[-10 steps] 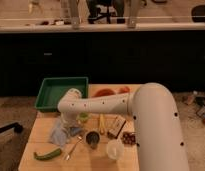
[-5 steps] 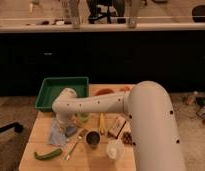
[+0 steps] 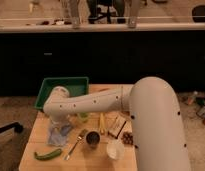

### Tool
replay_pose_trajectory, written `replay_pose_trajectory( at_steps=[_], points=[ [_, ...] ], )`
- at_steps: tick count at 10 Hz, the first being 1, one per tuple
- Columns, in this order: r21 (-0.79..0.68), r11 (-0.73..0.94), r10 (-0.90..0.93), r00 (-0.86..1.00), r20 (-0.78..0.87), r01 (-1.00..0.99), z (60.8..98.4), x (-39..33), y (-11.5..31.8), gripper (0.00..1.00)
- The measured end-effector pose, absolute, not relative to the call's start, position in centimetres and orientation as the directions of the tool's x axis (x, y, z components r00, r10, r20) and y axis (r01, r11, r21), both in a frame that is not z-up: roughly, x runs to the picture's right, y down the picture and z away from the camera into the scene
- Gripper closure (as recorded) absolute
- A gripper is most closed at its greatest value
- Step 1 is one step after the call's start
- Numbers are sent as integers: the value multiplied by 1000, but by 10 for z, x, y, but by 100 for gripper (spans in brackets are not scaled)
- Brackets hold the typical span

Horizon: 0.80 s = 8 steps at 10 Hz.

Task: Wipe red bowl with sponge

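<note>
Over the counter's (image 3: 38, 146) left half: pincer (image 3: 58, 122) low at the cloth

Fingers are drawn together, the pincer held just above the light-blue cloth (image 3: 60, 133), below the green tray (image 3: 63, 89). No sponge can be made out; it may be pinched under the wrist. Most of the red bowl (image 3: 107, 91) is screened by the arm (image 3: 96, 102), right of the tray, so wiping is judged not yet begun.
</note>
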<state>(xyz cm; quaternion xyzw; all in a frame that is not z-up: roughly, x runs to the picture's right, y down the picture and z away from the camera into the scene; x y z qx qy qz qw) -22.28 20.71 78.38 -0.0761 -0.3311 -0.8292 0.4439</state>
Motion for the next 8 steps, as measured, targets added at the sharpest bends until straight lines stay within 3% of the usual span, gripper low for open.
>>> replay_pose_trajectory(
  at_steps=[8],
  points=[
    [428, -406, -735, -566, 372, 808, 768, -208, 172, 100]
  ],
)
